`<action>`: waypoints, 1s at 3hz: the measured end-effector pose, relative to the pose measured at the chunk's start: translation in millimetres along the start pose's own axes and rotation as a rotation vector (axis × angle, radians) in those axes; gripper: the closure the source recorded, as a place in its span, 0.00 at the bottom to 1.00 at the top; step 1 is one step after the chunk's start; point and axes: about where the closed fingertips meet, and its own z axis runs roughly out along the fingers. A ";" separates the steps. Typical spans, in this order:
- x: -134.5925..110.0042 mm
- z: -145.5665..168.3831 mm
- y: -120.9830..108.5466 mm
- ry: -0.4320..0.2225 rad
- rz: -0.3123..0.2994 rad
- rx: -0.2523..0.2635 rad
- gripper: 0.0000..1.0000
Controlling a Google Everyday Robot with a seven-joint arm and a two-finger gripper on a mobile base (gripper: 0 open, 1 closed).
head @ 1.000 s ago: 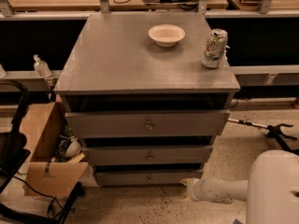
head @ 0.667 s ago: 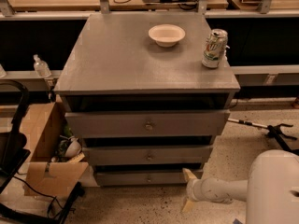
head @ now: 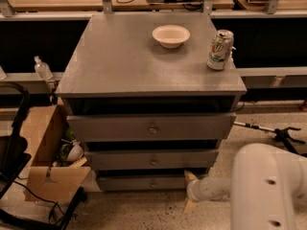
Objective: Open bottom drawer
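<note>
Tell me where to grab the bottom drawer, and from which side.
Grip the round knob centred on the bottom drawer, straight from the front: its face is flat, but its free edge can be held too. The gripper sits low by its right end.

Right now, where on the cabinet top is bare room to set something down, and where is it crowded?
The cabinet top is bare across its left half and front, left of the bowl. The back right is crowded: bowl and can. Low down, the gripper, open, sits at the right end of the bottom drawer.
</note>
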 end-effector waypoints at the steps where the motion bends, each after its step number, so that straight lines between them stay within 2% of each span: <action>1: -5.8 37.6 -31.6 0.034 -0.005 -0.021 0.00; 2: -5.8 37.7 -31.6 0.034 -0.005 -0.021 0.00; 3: -1.1 60.4 -26.7 0.038 0.012 -0.074 0.00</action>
